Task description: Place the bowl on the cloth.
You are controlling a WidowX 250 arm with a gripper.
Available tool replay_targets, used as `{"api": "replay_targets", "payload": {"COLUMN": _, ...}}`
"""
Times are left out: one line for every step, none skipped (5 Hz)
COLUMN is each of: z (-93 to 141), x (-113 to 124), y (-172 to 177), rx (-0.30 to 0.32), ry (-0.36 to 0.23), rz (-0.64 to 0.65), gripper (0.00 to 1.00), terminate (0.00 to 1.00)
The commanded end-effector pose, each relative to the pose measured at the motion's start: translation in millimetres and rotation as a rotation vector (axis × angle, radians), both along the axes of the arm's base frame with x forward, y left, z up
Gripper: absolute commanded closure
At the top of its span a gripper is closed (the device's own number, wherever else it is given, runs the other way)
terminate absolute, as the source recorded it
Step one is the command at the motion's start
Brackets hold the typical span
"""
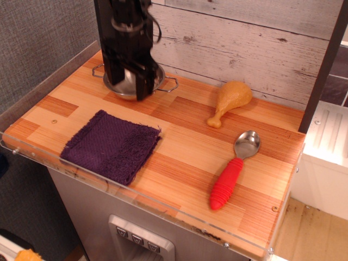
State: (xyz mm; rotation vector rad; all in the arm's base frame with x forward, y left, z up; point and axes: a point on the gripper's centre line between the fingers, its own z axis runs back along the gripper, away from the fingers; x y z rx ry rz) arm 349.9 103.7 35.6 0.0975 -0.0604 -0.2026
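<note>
The shiny steel bowl (157, 80) stands at the back left of the wooden counter, mostly hidden behind my gripper; its two wire handles stick out left and right. My black gripper (129, 89) is lowered over the bowl, its fingers (144, 87) apart, with the bowl's near side showing in the gap between them. The jaws look open and hold nothing. The dark purple cloth (111, 145) lies flat at the front left, in front of the bowl and apart from it.
A yellow toy chicken drumstick (231, 100) lies at the back centre-right. A metal spoon with a red ribbed handle (232, 176) lies at the front right. A wooden plank wall runs behind the counter (185, 141), and a clear lip lines its front edge.
</note>
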Motion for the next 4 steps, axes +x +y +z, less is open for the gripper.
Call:
{"api": "replay_targets", "payload": {"z": 18.2, "x": 6.9, "y": -8.4, "rx": -0.078, "ry": -0.096, "rz": -0.039, "gripper": 0.0, "terminate": 0.0}}
{"api": "replay_targets", "payload": {"z": 0.9, "x": 5.1, "y": -4.5, "rx": -0.084, "ry": -0.07, "rz": -0.018, "gripper": 1.0, "terminate": 0.0}}
{"api": "replay_targets", "payload": {"z": -5.7, "x": 4.9, "y": -4.6, "rx": -0.099, "ry": -0.054, "rz": -0.019, "gripper": 1.0, "terminate": 0.0}}
{"api": "replay_targets", "payload": {"z": -10.6, "x": 3.6, "y": -5.7, "rx": -0.109, "ry": -0.041, "rz": -0.017, "gripper": 1.0, "terminate": 0.0}}
